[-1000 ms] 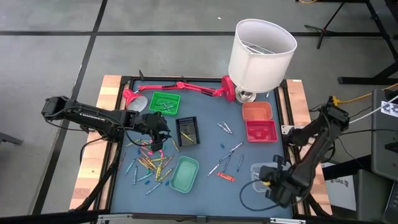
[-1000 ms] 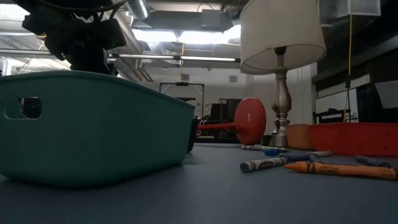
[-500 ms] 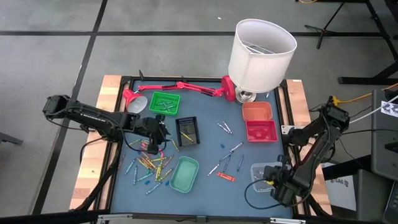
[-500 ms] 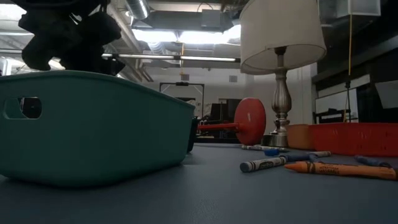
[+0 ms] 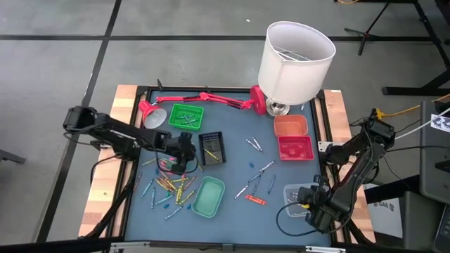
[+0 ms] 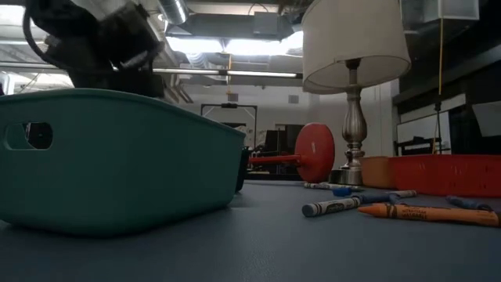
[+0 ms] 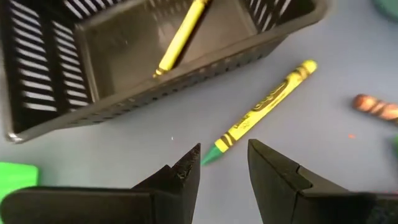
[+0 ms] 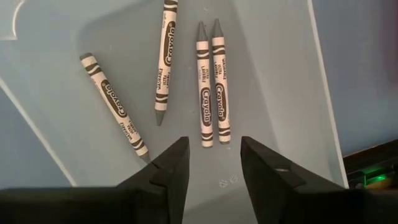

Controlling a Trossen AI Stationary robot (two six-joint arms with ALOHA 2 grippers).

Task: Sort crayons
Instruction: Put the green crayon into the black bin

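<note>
Both grippers are standing open and empty over sorted and unsorted crayons.

The left gripper (image 7: pixel 222 163) is hovering with fingers parted just beside the black slatted tray (image 7: pixel 56 93), directly over the green tip of a yellow crayon (image 7: pixel 261 112) lying on the tabletop (image 7: pixel 323 149); a second yellow crayon (image 7: pixel 180 37) is lying inside that tray. The right gripper (image 8: pixel 214 163) is hanging with fingers apart above the clear tray (image 8: pixel 273 81), where four grey crayons (image 8: pixel 208 93) are lying loose, none touching the fingers. The main crayon pile (image 5: pixel 169 186) is sitting left of the teal tray (image 5: pixel 209 197).
</note>
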